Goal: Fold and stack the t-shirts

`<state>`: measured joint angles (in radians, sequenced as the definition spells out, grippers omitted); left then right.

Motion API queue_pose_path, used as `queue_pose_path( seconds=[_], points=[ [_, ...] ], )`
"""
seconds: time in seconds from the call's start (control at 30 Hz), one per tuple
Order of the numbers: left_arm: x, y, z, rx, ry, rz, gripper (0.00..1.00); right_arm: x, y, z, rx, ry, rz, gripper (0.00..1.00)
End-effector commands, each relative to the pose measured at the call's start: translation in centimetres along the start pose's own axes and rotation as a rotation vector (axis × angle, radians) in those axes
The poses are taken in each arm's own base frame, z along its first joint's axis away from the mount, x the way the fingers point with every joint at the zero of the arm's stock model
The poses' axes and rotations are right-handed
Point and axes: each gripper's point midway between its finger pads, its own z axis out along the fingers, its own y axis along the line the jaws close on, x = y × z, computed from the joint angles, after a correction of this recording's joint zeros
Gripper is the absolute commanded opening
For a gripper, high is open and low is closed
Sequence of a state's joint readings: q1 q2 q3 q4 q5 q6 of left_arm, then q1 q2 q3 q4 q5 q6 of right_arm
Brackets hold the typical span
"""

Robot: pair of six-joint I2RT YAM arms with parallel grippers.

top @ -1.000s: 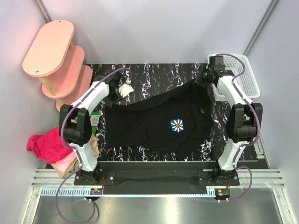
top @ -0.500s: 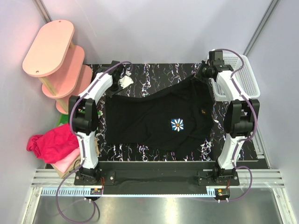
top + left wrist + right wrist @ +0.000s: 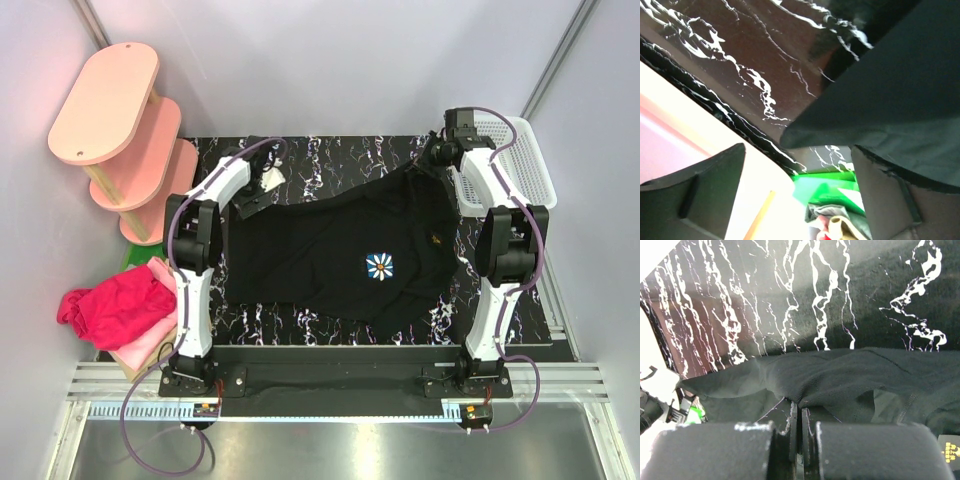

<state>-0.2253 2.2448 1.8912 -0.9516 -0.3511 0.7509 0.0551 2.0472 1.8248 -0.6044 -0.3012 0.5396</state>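
on the black marbled table (image 3: 330, 158), between pale walls (image 3: 330, 60), left gripper (image 3: 797, 162) spread, right gripper (image 3: 800, 412) pinching black t-shirt (image 3: 320, 255).

Black t-shirt (image 3: 330, 250) matt cloth; table (image 3: 330, 160) glossy marble-look.
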Motion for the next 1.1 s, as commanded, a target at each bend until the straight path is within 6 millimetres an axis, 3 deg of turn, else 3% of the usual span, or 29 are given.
queue_pose_path(
  seconds=[0.0, 0.1, 0.13, 0.3, 0.5, 1.07],
  points=[
    [0.1, 3.8, -2.6, -0.155, -0.060, -0.103, 0.98, -0.3, 0.1, 0.3, -0.028, -0.002, -0.008, 0.00],
    [0.0, 2.7, -4.5, -0.121, -0.127, -0.134, 0.98, -0.2, -0.1, 0.5, -0.021, -0.001, -0.010, 0.00],
    [0.2, 0.9, -5.0, -0.080, -0.147, -0.109, 0.97, -0.1, -0.1, 0.5, -0.020, 0.000, -0.011, 0.00],
    [1.2, -5.0, -4.0, 0.022, -0.124, -0.038, 0.85, -0.2, -0.2, 0.7, -0.020, -0.002, -0.011, 0.00],
    [0.3, -8.4, -3.5, 0.097, -0.138, -0.025, 0.61, -0.2, -0.1, 0.6, -0.021, -0.001, -0.011, 0.00],
    [-2.1, -4.8, -0.2, 0.048, -0.115, -0.045, 0.60, 0.3, -0.5, 0.6, -0.016, 0.006, -0.020, 0.00]
  ],
)
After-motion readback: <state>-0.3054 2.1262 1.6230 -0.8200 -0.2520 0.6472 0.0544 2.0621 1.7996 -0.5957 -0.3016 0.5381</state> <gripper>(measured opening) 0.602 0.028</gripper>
